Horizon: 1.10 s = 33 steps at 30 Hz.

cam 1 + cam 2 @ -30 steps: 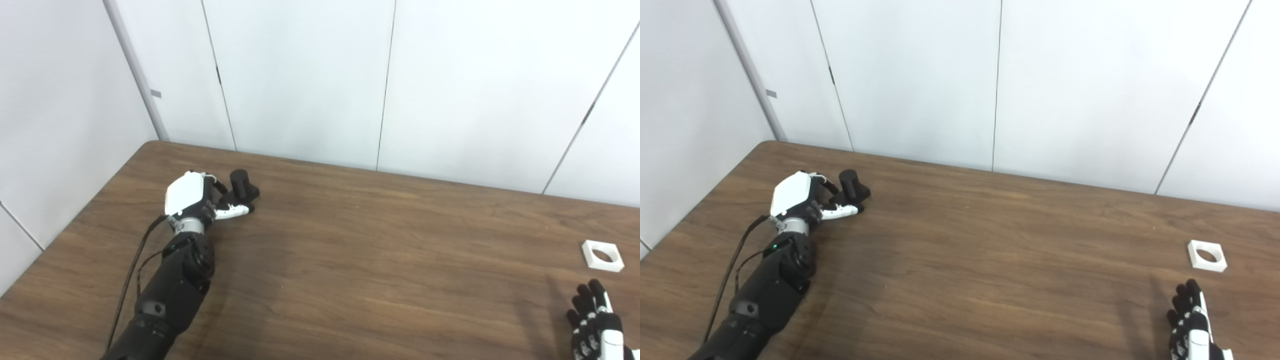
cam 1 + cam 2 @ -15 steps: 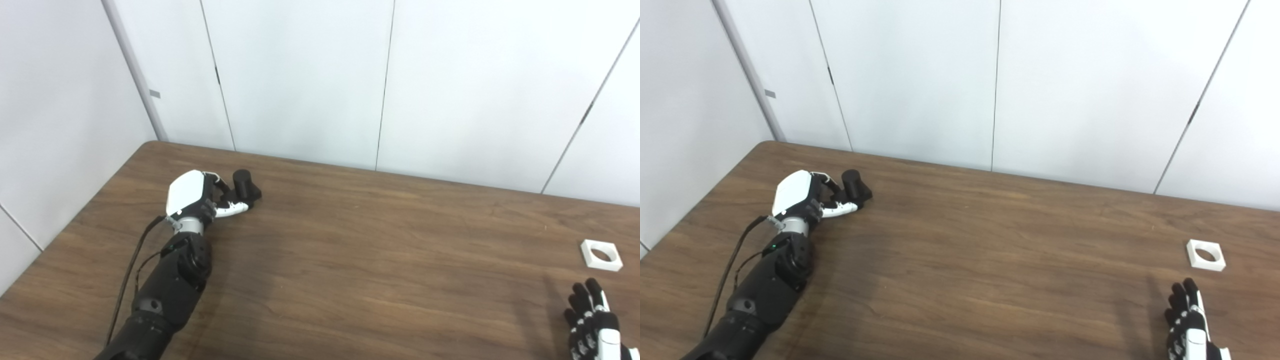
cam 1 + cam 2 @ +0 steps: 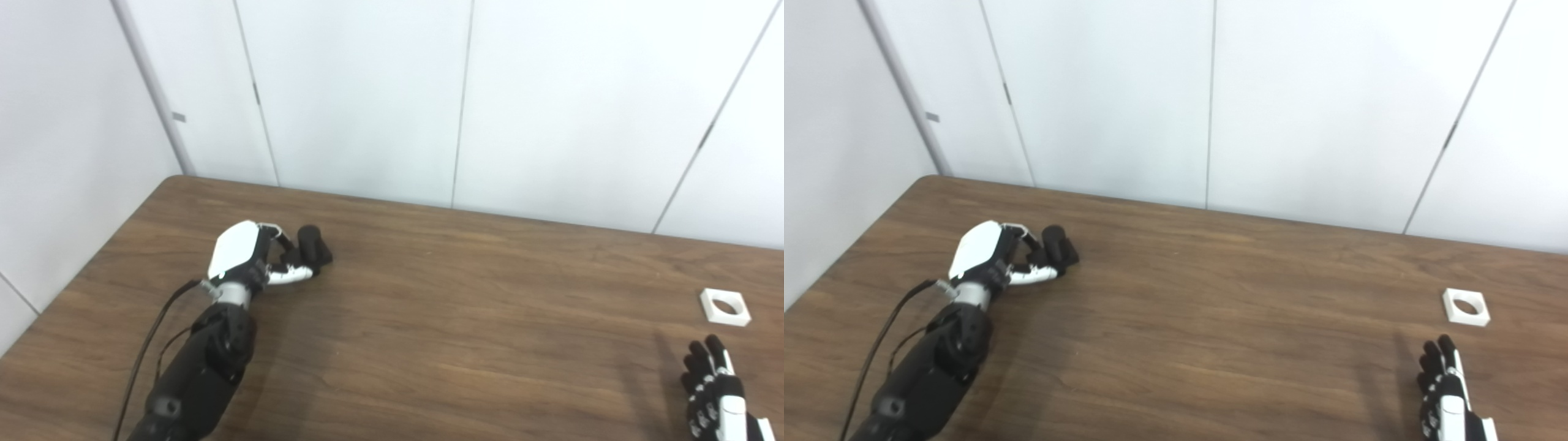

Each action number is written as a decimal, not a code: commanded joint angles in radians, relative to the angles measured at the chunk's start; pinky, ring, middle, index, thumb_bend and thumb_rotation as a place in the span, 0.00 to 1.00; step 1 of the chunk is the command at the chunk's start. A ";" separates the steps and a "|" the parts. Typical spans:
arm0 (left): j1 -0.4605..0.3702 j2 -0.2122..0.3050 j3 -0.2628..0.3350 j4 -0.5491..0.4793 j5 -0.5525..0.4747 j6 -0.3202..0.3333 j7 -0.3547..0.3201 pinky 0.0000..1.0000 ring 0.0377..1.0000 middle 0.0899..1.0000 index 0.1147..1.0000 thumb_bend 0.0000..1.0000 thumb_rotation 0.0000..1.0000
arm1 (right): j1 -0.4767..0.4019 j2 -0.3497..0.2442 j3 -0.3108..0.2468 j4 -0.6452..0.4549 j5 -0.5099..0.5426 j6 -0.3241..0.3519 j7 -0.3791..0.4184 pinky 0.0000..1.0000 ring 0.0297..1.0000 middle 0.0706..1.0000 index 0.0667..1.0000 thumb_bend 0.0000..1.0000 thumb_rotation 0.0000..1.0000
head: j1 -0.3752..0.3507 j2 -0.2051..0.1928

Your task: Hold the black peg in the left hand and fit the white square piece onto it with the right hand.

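- Gripping the black peg, the left hand sits over the far left part of the brown wooden table; its fingers curl over the peg from the far side and the thumb lies beneath it, pointing right.
- The peg stands roughly upright, its rounded end projecting clear of the hand. Whether its base touches the tabletop cannot be told from either view.
- The left forearm runs in from the lower left edge, with a thin black cable hanging beside it.
- The white square piece lies flat on the table at the far right, its round hole facing up, nothing touching it.
- The right hand sits at the lower right edge, near the white square piece but apart from it, on the side closer to the robot. Its fingers are extended, pointing toward the piece, and it holds nothing.
- The two hands are well apart, with a broad stretch of table between them.
- White wall panels stand behind the table's far edge and along its left side.
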 commanded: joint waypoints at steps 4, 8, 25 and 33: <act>0.028 0.025 -0.002 -0.116 0.016 -0.027 -0.023 1.00 0.88 0.75 0.42 0.52 0.05 | 0.021 0.021 0.008 -0.006 -0.007 -0.018 -0.010 1.00 0.98 0.97 1.00 0.45 1.00 | -0.014 0.003; 0.068 0.017 -0.004 -0.186 0.021 -0.035 -0.041 1.00 0.88 0.76 0.42 0.52 0.05 | 0.014 0.025 0.009 0.006 -0.005 -0.025 -0.016 0.99 0.96 0.96 0.99 0.44 1.00 | -0.031 0.006; 0.206 -0.060 -0.069 -0.428 0.057 -0.094 -0.121 1.00 0.90 0.78 0.42 0.52 0.05 | -0.012 0.038 0.034 0.029 -0.024 -0.048 -0.035 0.98 0.95 0.95 0.98 0.45 1.00 | -0.117 0.040; 0.246 -0.120 -0.116 -0.503 0.122 -0.084 -0.165 1.00 0.91 0.79 0.42 0.52 0.05 | -0.018 0.048 0.042 0.002 -0.037 -0.020 -0.049 0.97 0.94 0.94 0.96 0.46 1.00 | -0.154 0.070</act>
